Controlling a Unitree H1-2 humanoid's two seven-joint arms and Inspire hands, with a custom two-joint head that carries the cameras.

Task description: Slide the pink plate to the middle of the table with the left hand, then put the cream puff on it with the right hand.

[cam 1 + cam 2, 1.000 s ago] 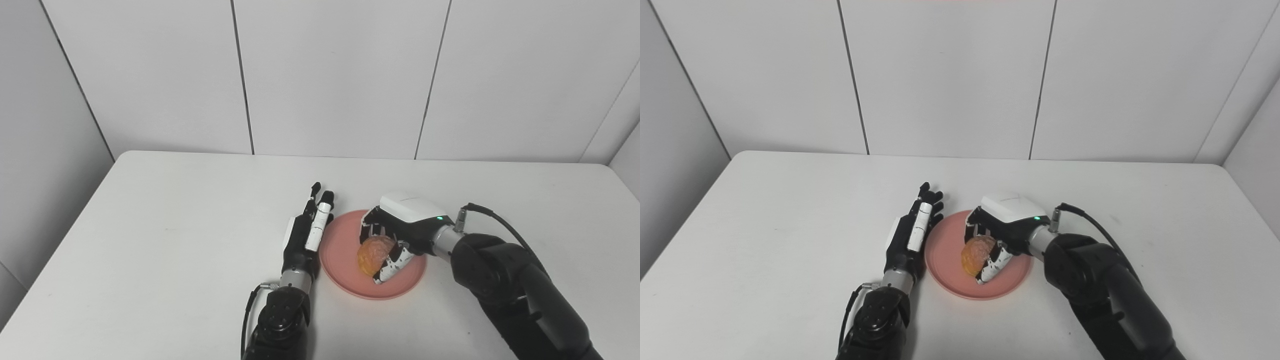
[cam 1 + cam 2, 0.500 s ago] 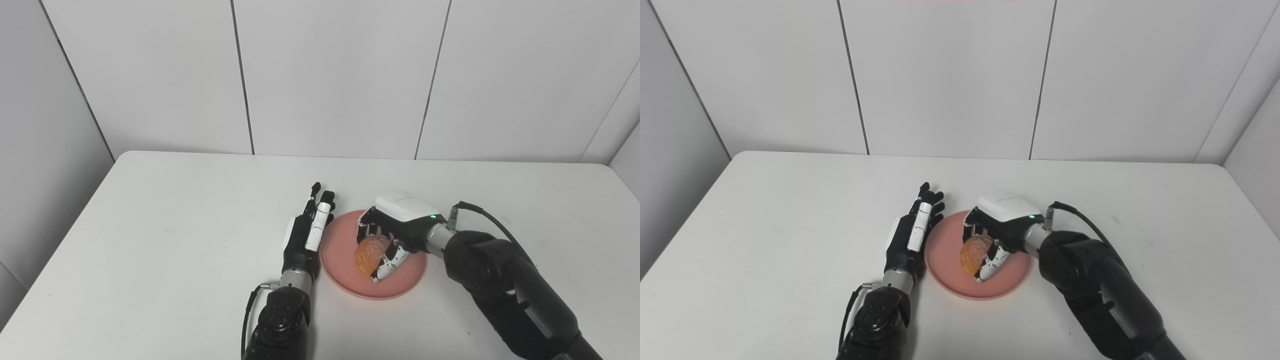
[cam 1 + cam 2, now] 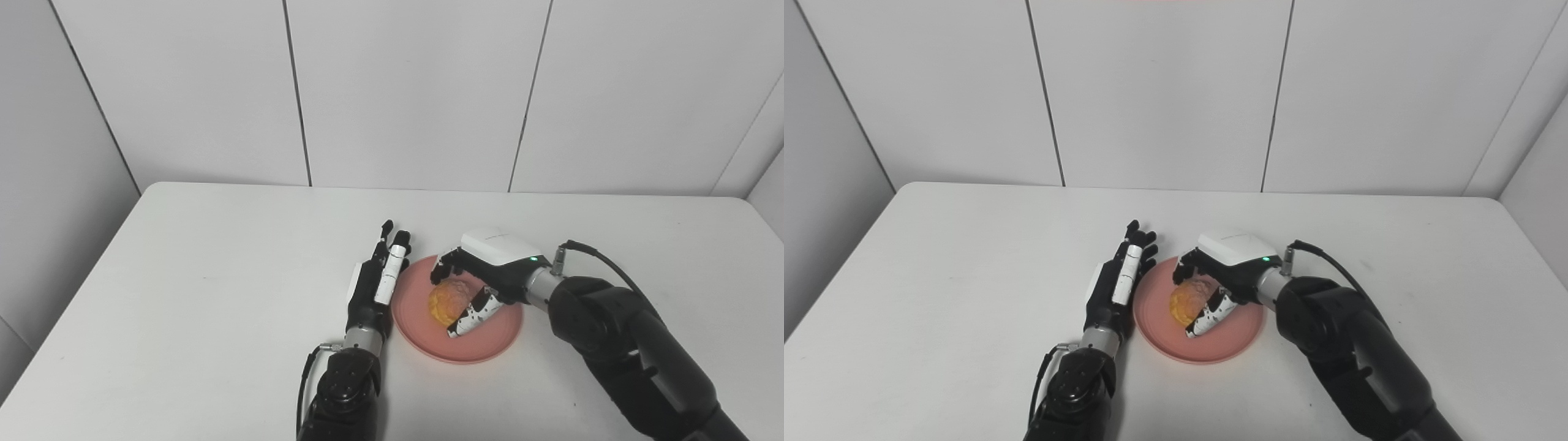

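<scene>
item: round pink plastic plate (image 3: 490,343), shallow, raised rim, lying flat near the middle of the white rectangular table (image 3: 184,294), a little toward the near edge. item: golden-brown cream puff (image 3: 446,301), rounded with a crinkled crust, over the inner part of the plate, left of its centre; whether its underside touches the plate surface cannot be told, the base being hidden by fingers. item: right hand (image 3: 484,278), black with a white back shell and a green indicator light, palm down above the plate, fingers curled over the far side of the cream puff and thumb (image 3: 470,312), white with black spots, stretched along its near right side; the hand is opening around the cream puff, letting it go. right forearm black, bulky, entering from the lower right, with a black cable (image 3: 603,263) arching from the wrist. item: left hand (image 3: 376,282), black with white finger segments, standing on edge just beside the left rim of the plate, fingers straight and pointing away from the robot, spread slightly, holding nothing; contact with the rim cannot be told. left forearm entering from the bottom edge, thin cable looping at the wrist. surround: pale grey panelled wall (image 3: 404,92) behind the table.
</scene>
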